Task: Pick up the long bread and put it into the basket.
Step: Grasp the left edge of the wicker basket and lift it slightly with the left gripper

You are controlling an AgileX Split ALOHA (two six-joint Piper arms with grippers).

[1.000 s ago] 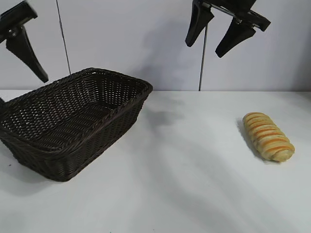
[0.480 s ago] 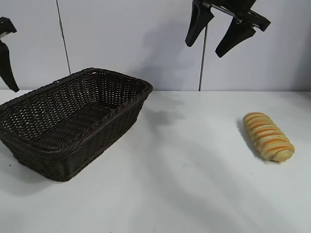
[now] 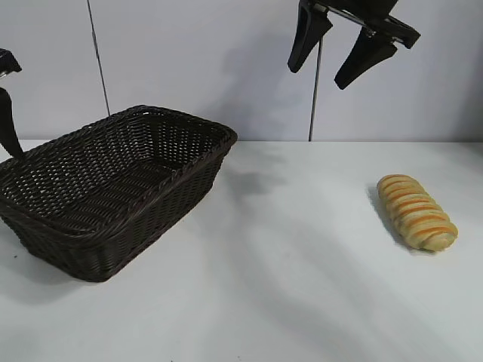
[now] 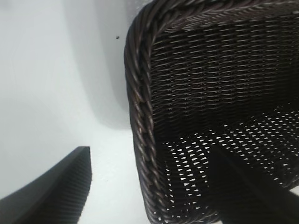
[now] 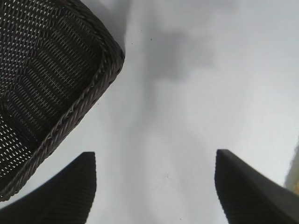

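Note:
The long bread (image 3: pixel 417 212), golden-tan with orange stripes, lies on the white table at the right. A sliver of it shows at the edge of the right wrist view (image 5: pixel 295 171). The dark brown wicker basket (image 3: pixel 189 177) stands at the left and is empty. My right gripper (image 3: pixel 316 77) hangs open high above the table's middle, between basket and bread; its wrist view shows bare table between its fingers (image 5: pixel 154 154). My left gripper (image 3: pixel 10 132) is at the far left edge by the basket's end. It is open over the basket's rim (image 4: pixel 140 107), one finger outside and one over the inside.
A white table (image 3: pixel 302 286) carries everything. A pale wall with vertical seams stands behind it. The basket's corner (image 5: pixel 84 88) shows in the right wrist view.
My left gripper has moved down and to the left, now mostly out of the exterior view beside the basket. The right gripper, bread and basket have not moved.

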